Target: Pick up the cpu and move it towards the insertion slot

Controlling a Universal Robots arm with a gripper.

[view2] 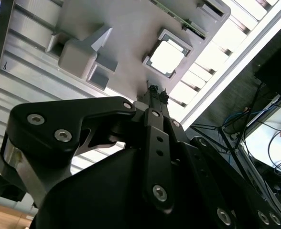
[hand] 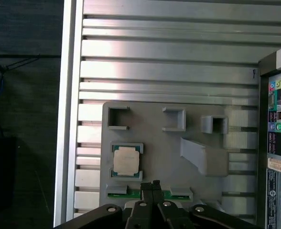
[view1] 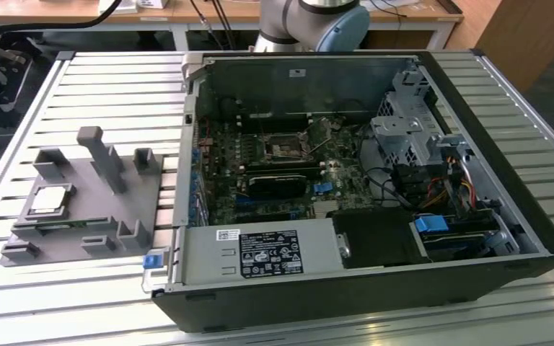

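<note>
Silvery cpu (hand: 126,161) lies unpicked in the grey fixture (hand: 169,155) on the bench (hand: 169,62), well apart from the insertion slot (view1: 285,148), with the end effector (hand: 152,185) hovering above, tips together and empty.

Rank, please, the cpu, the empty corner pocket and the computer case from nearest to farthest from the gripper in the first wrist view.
1. cpu, in the grey fixture by the gripper.
2. empty corner pocket, beyond the cpu.
3. computer case, beside the fixture.

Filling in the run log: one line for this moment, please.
cpu: lying in grey fixture, not grasped | pincer: shut, empty, apart from cpu | insertion slot: inside open computer case
</note>
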